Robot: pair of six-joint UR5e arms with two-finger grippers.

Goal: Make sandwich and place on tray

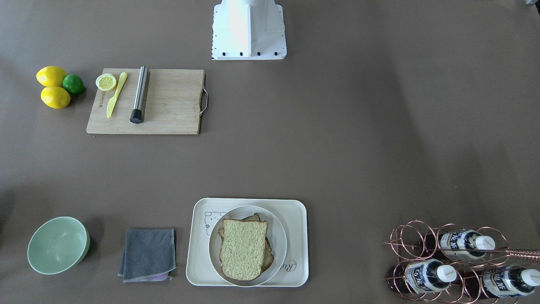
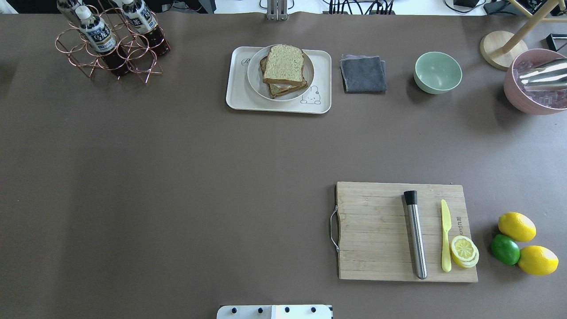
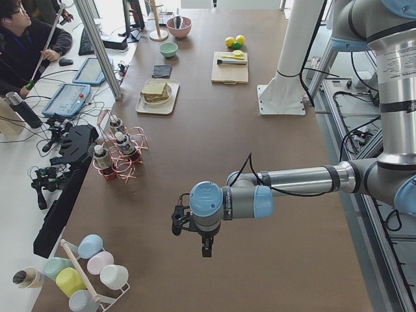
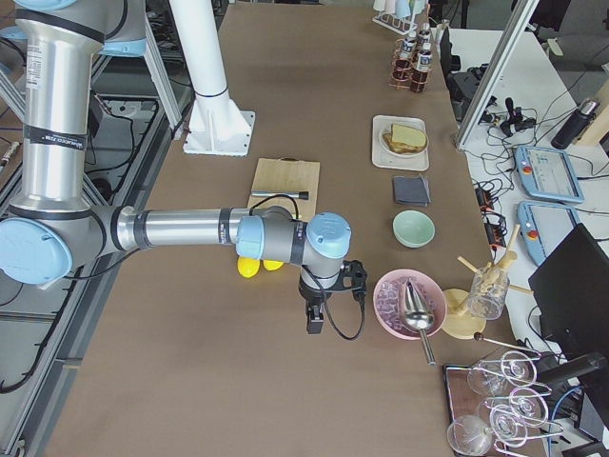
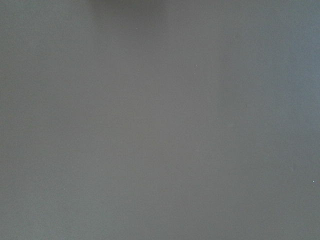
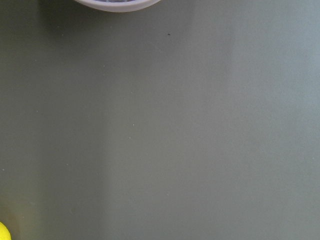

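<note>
The sandwich (image 2: pixel 283 66), two brown-crusted bread slices stacked slightly askew, lies on a round white plate (image 2: pixel 254 73). The plate stands on the cream tray (image 2: pixel 237 99) at the table's far edge. They also show in the front-facing view: sandwich (image 1: pixel 244 249), plate (image 1: pixel 279 236), tray (image 1: pixel 198 270). My left gripper (image 3: pixel 207 250) hangs over bare table far out to the left, seen only in the exterior left view. My right gripper (image 4: pixel 314 324) hangs near the pink bowl, seen only in the exterior right view. I cannot tell whether either is open or shut. Both wrist views show mostly table.
A wooden cutting board (image 2: pixel 376 230) holds a steel cylinder (image 2: pixel 415 235), a yellow knife (image 2: pixel 445 235) and lemon slices (image 2: pixel 464 250). Two lemons (image 2: pixel 517 226) and a lime (image 2: pixel 505 249) lie beside it. A grey cloth (image 2: pixel 363 73), a green bowl (image 2: pixel 437 72), a pink ice bowl (image 2: pixel 536 82) and a bottle rack (image 2: pixel 110 40) line the far edge.
</note>
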